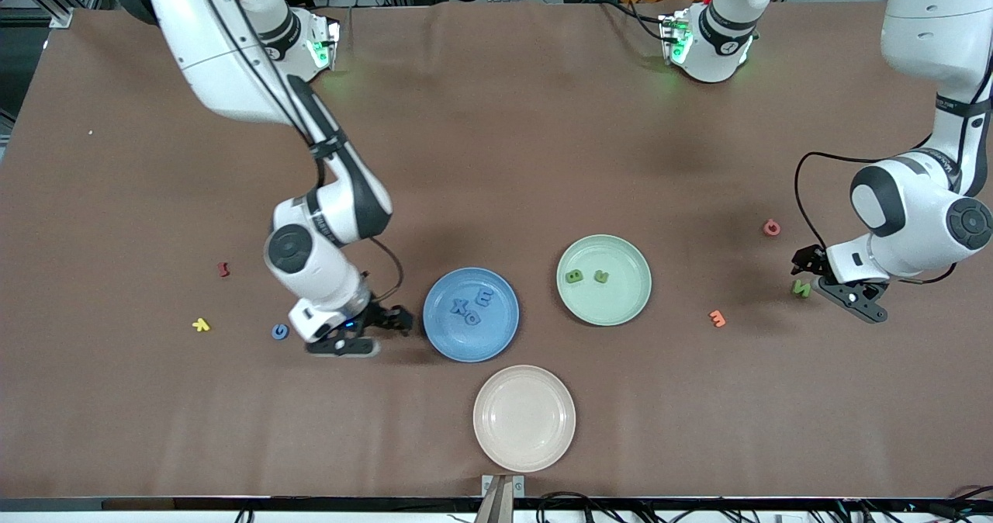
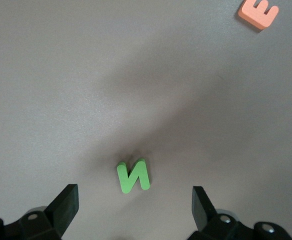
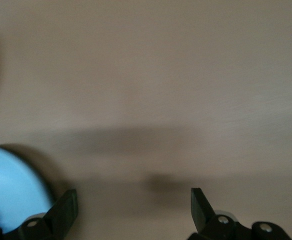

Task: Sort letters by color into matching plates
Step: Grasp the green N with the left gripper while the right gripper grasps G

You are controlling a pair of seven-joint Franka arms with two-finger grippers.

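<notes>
The left hand [image 2: 133, 207] hangs wide open and empty over the small green foam letter N [image 2: 133, 176], which lies flat on the brown tabletop [image 1: 496, 158] toward the left arm's end, well apart from the pale mint green round plate [image 1: 628, 306]. It looks light, soft and slightly squashy; pinching across its outer strokes seems best. The right hand [image 3: 133, 210], also open and empty, sits low beside the medium blue round plate [image 1: 442, 333].

Even overhead light, soft arm shadows on the table [image 1: 496, 158], blurred, hazy right wrist view.
</notes>
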